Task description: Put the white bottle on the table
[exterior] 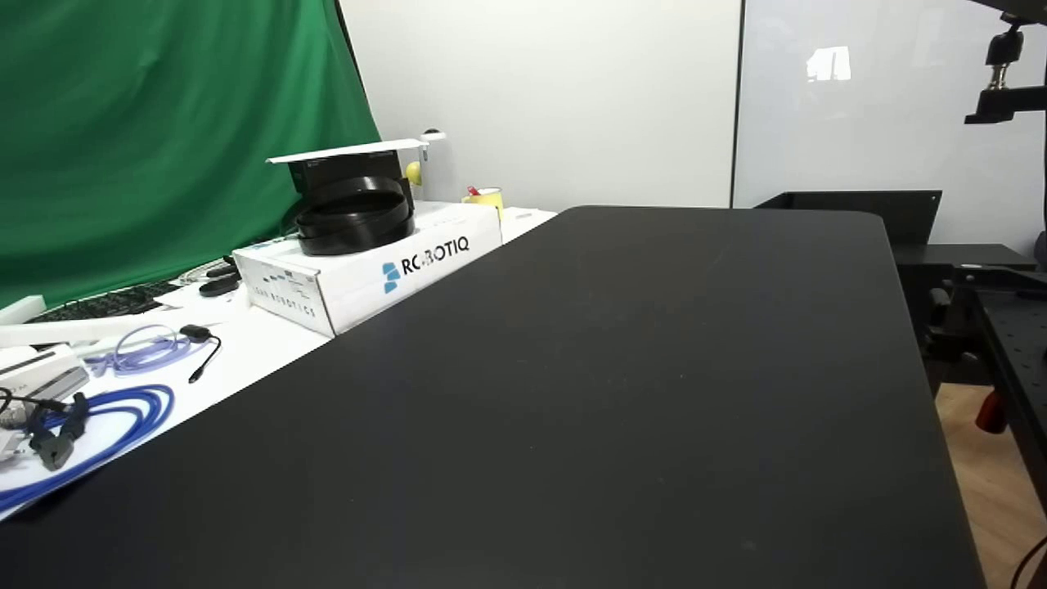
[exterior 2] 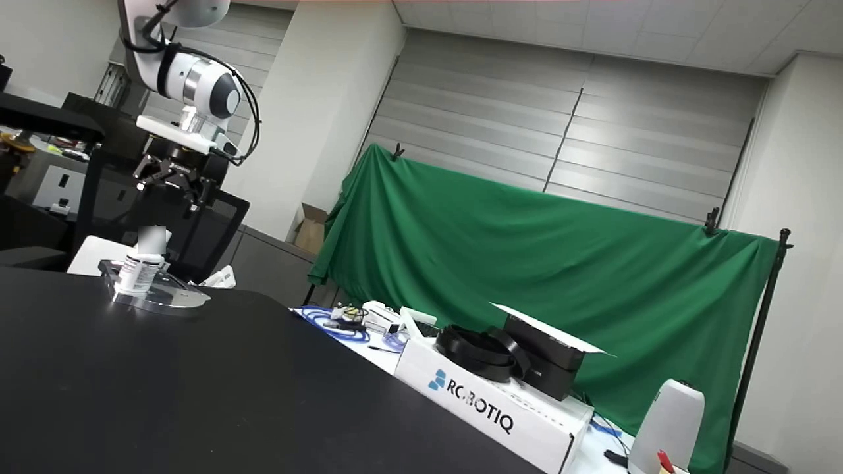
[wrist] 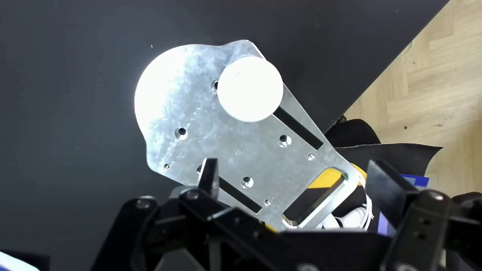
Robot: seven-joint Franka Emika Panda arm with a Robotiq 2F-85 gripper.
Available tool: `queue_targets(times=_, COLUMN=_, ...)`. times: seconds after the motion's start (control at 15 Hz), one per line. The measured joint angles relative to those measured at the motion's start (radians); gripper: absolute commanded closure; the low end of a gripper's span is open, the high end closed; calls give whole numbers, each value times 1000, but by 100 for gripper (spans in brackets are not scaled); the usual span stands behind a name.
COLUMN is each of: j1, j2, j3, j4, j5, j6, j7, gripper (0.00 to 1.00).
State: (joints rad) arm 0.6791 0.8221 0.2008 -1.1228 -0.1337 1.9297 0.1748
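The white bottle (exterior 2: 138, 273) stands upright on a metal plate (exterior 2: 172, 297) at the far end of the black table (exterior 2: 217, 382) in an exterior view. Its label has dark print; a blurred patch shows just above it. In the wrist view the bottle's round white cap (wrist: 250, 89) is seen from above, on the plate's upper edge. My gripper (wrist: 295, 178) is open, with nothing between its fingers. The gripper also shows in an exterior view (exterior 2: 166, 197), above and slightly right of the bottle, apart from it. The table also shows in an exterior view (exterior: 572, 393), without the bottle or gripper.
The metal plate (wrist: 226, 150) has slots, holes and a handle opening that overhangs the table edge. A white Robotiq box (exterior: 409, 262) with black rolls stands on a white side table with cables (exterior: 147, 417). A chair (exterior 2: 158, 224) stands behind the table.
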Motion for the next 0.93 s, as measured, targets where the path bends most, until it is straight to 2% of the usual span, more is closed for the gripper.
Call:
queue_targets(times=0.53, j1=5, j2=2, j3=-32, j4=-52, j5=-27, j6=28, j7=29, gripper=0)
queue_targets(times=0.93, j1=6, j2=2, j3=-35, j4=-118, j5=-25, j6=121, j7=80, gripper=0)
